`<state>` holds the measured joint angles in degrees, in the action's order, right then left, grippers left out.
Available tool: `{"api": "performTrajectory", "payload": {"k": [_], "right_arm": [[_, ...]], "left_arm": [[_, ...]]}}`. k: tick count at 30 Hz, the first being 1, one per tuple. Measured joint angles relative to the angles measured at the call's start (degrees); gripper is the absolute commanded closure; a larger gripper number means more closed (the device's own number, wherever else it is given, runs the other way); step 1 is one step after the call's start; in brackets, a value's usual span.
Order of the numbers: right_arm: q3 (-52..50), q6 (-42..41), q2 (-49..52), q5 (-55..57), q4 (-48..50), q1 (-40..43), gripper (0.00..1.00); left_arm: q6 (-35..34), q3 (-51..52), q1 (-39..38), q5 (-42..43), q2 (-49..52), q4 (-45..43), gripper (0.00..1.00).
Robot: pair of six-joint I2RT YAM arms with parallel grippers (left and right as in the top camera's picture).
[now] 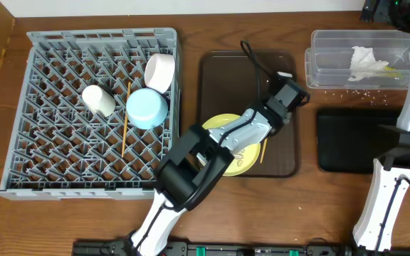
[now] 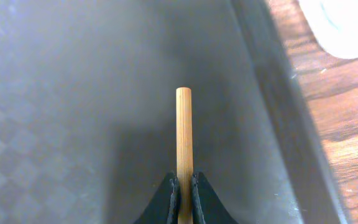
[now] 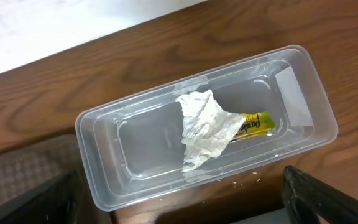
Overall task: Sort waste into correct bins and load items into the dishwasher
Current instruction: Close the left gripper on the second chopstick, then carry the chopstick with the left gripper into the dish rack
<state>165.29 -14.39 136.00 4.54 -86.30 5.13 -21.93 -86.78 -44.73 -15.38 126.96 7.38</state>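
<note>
So, chopstick [image 2: 183, 134] is pinched in the left gripper [image 2: 184, 182], jaws clamped on it, just over the tray [image 2: 73, 93] by the plate [image 1: 223, 122]. Thin round stick, tiny grip, so imo it could pivot or slip en route to the rack [image 1: 62, 163]. Right gripper [image 3: 179, 205] is wide open w/ nothing in it, well off the tray.

A: Rack contents?
B: I see the grey rack [image 1: 48, 142] on the left. In it a white cup [image 1: 99, 99] on its side, a light blue bowl [image 1: 146, 108], a white bowl [image 1: 159, 72] tilted on edge, and one chopstick [image 1: 125, 121] across the pegs.
A: Other chopstick?
B: The second chopstick [image 2: 183, 137] is pinched in my left gripper [image 2: 184, 183].
A: Plate, bins?
B: The yellow plate [image 1: 244, 160] lies flat, right of the rack. The clear tub [image 3: 135, 186] holds a crumpled napkin [image 3: 205, 127] and a wrapper [image 3: 257, 123], with rice bits [image 1: 361, 91] just outside it. The black tray [image 1: 347, 139] is near.
</note>
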Motion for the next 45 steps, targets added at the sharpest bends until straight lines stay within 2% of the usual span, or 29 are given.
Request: {"api": "performTrajectory", "payload": {"k": [10,18,23,29,39,45], "right_arm": [[0.00,0.00,0.00,0.00,0.00,0.00,0.01],[0.00,0.00,0.00,0.00,0.00,0.00,0.01],[0.00,0.00,0.00,0.02,0.00,0.00,0.01],[0.00,-0.02,0.00,0.00,0.00,0.00,0.01],[0.00,0.00,0.00,0.02,0.00,0.00,0.01],[0.00,0.00,0.00,0.00,0.00,0.00,0.01]], "left_arm": [[1.20,0.07,0.07,-0.02,-12.76,2.14,0.92],[8.50,0.07,4.79,0.00,-21.59,10.97,0.92],[16.09,0.07,13.14,0.00,-28.63,19.28,0.92],[24.13,0.07,27.65,2.86,-32.46,25.16,0.92],[35.36,0.07,52.81,28.02,-29.27,27.10,0.92],[37.44,0.07,60.41,34.62,-25.94,27.10,0.92]]}}
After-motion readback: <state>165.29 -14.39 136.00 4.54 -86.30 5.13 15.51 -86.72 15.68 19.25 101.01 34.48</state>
